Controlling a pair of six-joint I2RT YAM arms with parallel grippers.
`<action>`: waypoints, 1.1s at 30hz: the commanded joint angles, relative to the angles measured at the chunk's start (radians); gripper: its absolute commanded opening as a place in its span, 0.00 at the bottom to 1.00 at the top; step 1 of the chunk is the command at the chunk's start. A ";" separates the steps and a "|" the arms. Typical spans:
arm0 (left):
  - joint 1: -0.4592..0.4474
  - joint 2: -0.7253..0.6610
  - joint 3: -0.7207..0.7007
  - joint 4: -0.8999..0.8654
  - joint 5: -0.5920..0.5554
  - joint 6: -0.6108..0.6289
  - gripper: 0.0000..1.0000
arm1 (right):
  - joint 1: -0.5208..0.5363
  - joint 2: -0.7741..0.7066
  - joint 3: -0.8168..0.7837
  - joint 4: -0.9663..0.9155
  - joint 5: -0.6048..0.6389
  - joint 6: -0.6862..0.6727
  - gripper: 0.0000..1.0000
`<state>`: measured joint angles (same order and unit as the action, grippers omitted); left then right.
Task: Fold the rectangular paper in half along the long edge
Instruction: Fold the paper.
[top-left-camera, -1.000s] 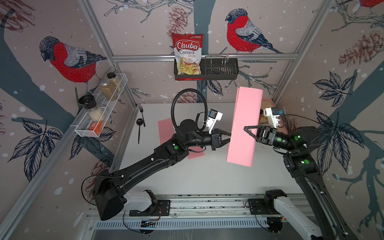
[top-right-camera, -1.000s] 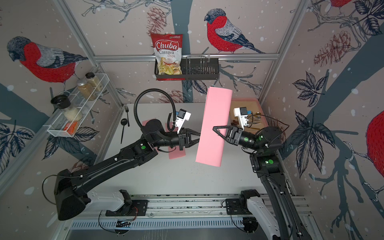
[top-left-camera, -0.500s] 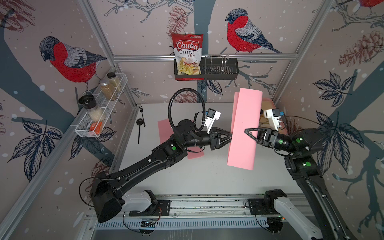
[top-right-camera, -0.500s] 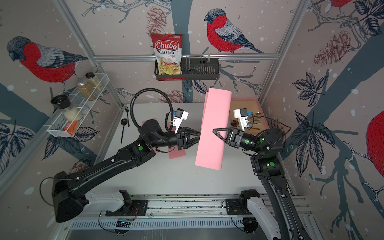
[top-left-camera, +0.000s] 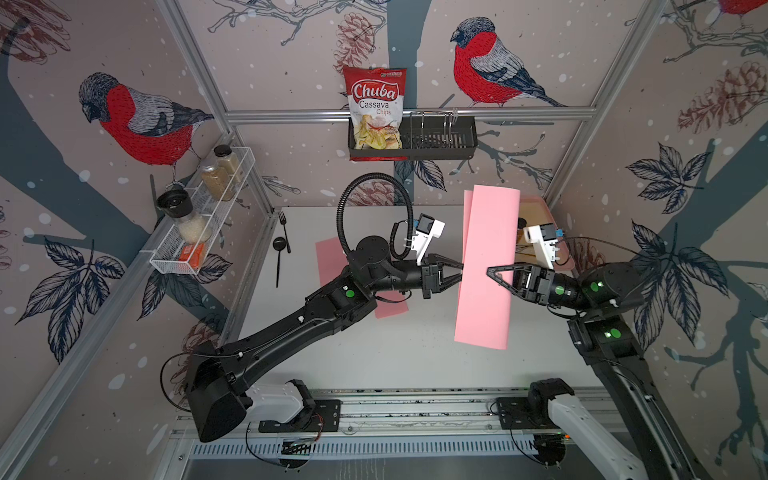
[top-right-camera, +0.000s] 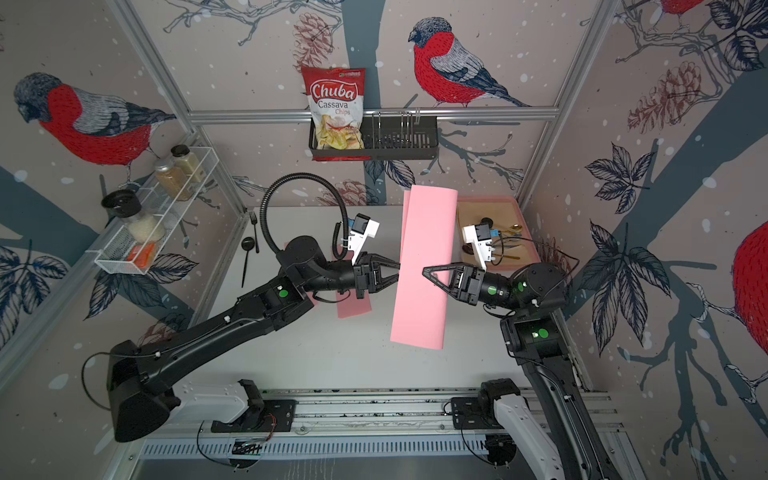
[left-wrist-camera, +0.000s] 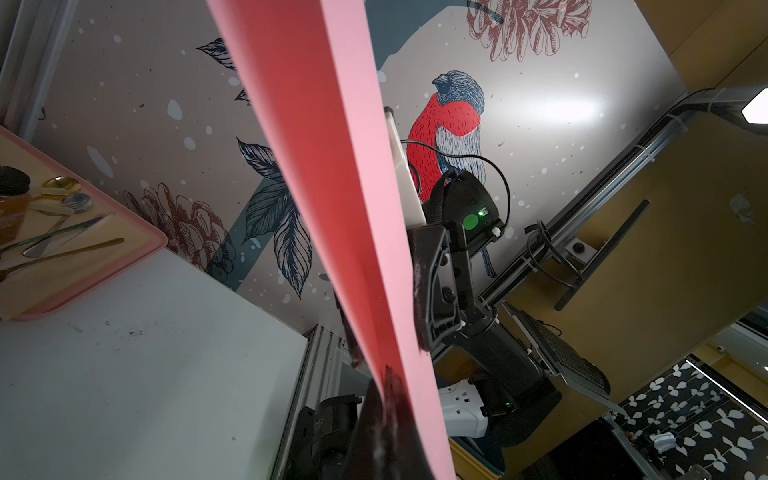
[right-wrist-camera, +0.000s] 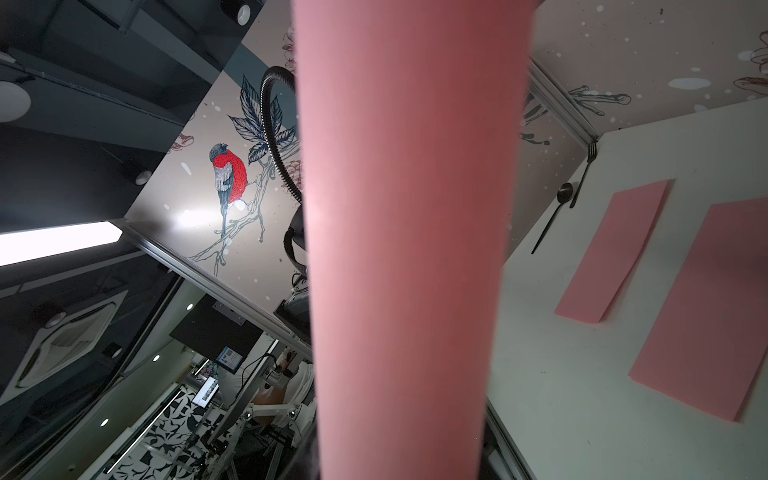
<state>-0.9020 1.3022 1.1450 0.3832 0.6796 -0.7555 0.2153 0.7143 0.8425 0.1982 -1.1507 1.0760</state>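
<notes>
The pink rectangular paper (top-left-camera: 484, 291) hangs upright in the air above the table, bent over on itself along its length, with a second layer showing along its left side near the top in both top views (top-right-camera: 424, 257). My left gripper (top-left-camera: 460, 270) is shut on the paper's left edge; in the left wrist view its fingertips (left-wrist-camera: 388, 386) pinch the sheet (left-wrist-camera: 332, 166). My right gripper (top-left-camera: 490, 272) straddles the rounded right side, one finger in front and one behind, and grips it. The paper (right-wrist-camera: 407, 249) fills the middle of the right wrist view and hides those jaws.
Two other pink sheets (right-wrist-camera: 615, 249) (right-wrist-camera: 702, 307) lie flat on the white table under my left arm. A black spoon (top-left-camera: 279, 257) and fork (top-left-camera: 284, 232) lie at the left edge. A pink tray (top-right-camera: 507, 203) with cutlery sits at the back right. A chips bag (top-left-camera: 376, 112) hangs on the rear wall.
My left gripper opened briefly and has shut again on the paper's left edge. The paper stayed up in the right gripper and sits slightly lower now.
</notes>
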 joint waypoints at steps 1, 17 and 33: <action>-0.005 -0.004 0.007 0.042 0.017 -0.001 0.00 | 0.002 -0.001 -0.003 0.025 -0.009 -0.013 0.33; -0.006 -0.005 0.006 0.036 0.012 0.005 0.00 | 0.010 -0.008 0.024 -0.074 -0.036 -0.090 0.35; -0.008 -0.001 0.002 0.049 0.015 -0.003 0.02 | 0.015 -0.010 -0.011 0.082 -0.007 0.018 0.33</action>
<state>-0.9066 1.3003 1.1450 0.3836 0.6807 -0.7551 0.2260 0.7071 0.8371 0.1852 -1.1717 1.0546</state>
